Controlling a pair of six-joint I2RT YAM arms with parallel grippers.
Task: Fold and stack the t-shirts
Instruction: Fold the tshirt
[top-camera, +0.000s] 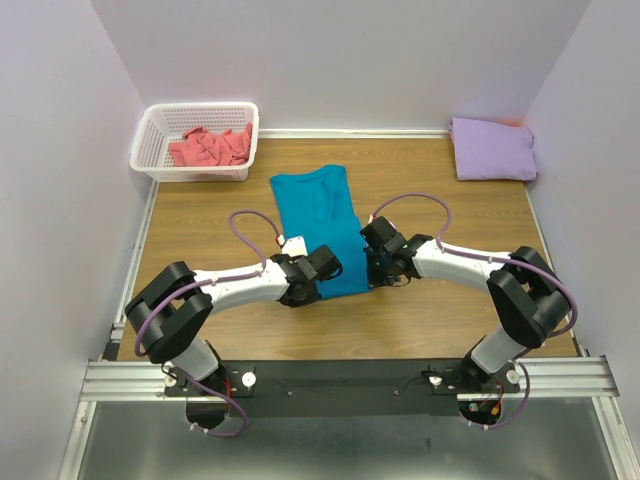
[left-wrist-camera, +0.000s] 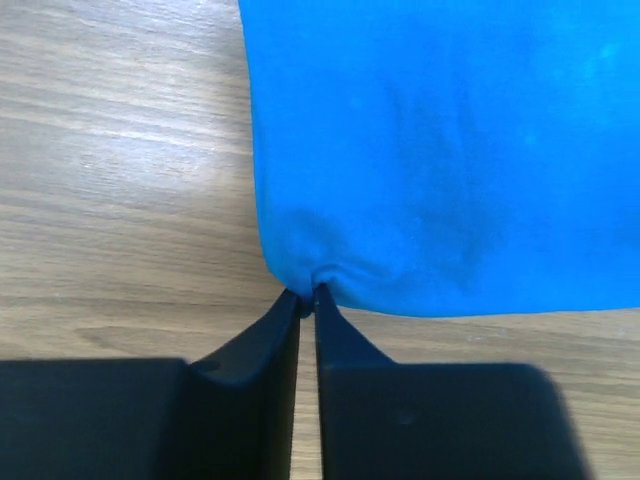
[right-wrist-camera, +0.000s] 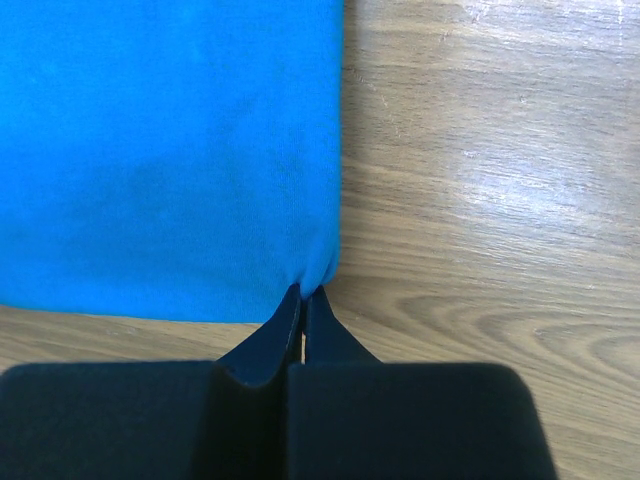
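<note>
Overhead view: teal shirt (top-camera: 318, 222) flat on the table (top-camera: 450, 310) as a long narrow strip, running straight away from both pairs of fingertips, its near edge at the tips.

Left wrist view: left gripper (left-wrist-camera: 306, 297) with fingers (left-wrist-camera: 268, 350) almost together, only a thin slit between them, nipping the strip's near-left corner. Cloth puckered into small creases just beyond the tips, smooth farther on and to the right. Bare wood to the left of the fingers and beneath them.

Right wrist view: right gripper (right-wrist-camera: 304, 292) with fingers (right-wrist-camera: 262, 345) pressed fully together on the near-right corner, the cloth narrowing to a point between the tips. Smooth teal beyond and to the left of the fingers, bare wood to the right.

Overhead view again: the two grippers side by side, facing the same near edge, the strip's width between them. Lavender shirt (top-camera: 492, 148) folded flat, well beyond the right fingers and far to their right. Coral shirt (top-camera: 210, 147) crumpled inside the white basket (top-camera: 148, 150), well beyond the left fingers and to their left, apart from the teal strip.
</note>
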